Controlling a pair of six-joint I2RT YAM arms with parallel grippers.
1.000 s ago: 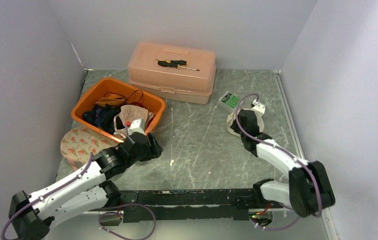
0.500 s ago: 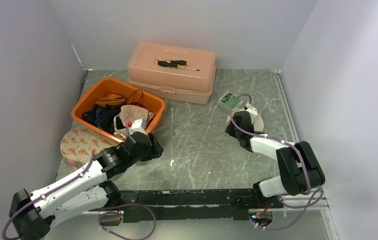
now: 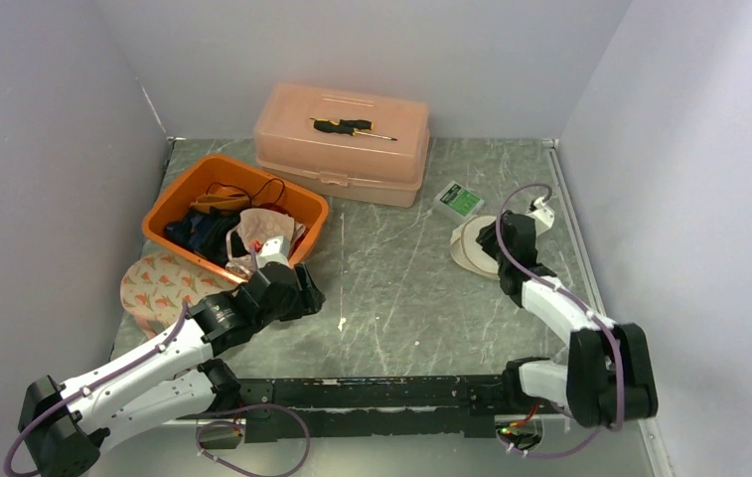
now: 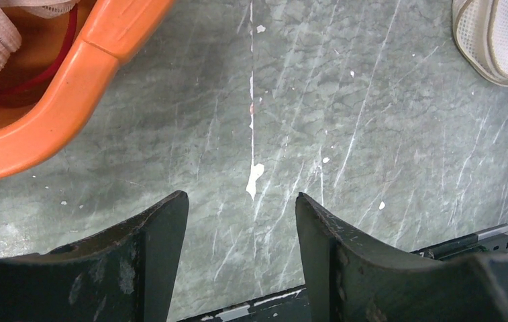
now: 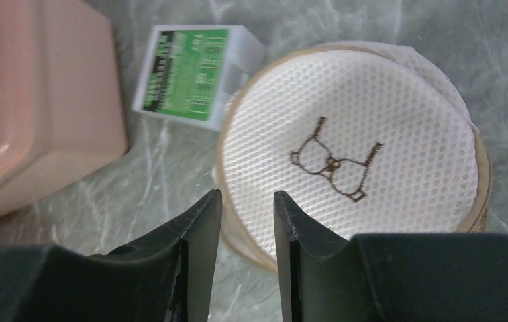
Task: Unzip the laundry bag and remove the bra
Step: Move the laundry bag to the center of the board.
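Only R wrist cam shows whole bra logo [image 5: 335,161] on laundry bag [image 5: 398,100].

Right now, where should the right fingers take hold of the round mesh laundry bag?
Probably its tan side band, from above at the near edge: the laundry bag lies flat, taut on top, no fold to pinch. No zipper pull shows.

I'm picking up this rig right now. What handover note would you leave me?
Left gripper: fingers open, empty, over the grey table beside the orange plastic basin.
Right gripper: fingers partly open, nothing visibly held, at the rim of the round white mesh laundry bag.
Done: nothing yet; the bag looks closed.
Left: find the zip, open it, take out the bra.
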